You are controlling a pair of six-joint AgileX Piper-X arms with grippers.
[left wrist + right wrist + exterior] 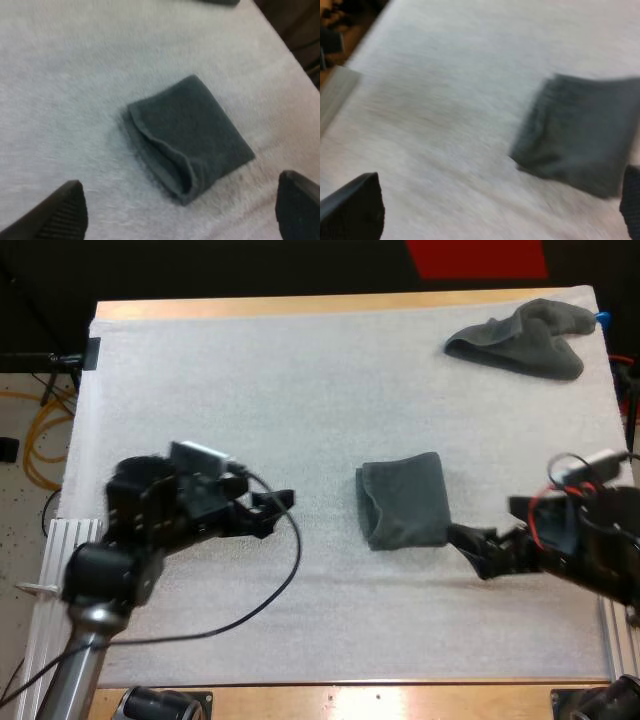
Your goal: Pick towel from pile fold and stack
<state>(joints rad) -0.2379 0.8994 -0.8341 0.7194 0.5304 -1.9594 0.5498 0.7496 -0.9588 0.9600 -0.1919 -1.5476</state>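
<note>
A folded dark grey-green towel (403, 500) lies flat on the white mat (300, 390), near the middle. In the left wrist view the folded towel (187, 135) sits ahead of my open left gripper (182, 215), whose fingers (60, 212) stand wide apart and clear of it. In the high view the left gripper (275, 508) hovers to the towel's left. My right gripper (475, 548) is open just off the towel's near right corner; its view shows the folded towel (582, 147) close ahead. A crumpled towel (522, 338) lies at the far right corner.
The mat covers most of the wooden table (300, 306). A metal rail (60, 550) runs along the left edge of the table. Bare mat stretches across the left and far middle.
</note>
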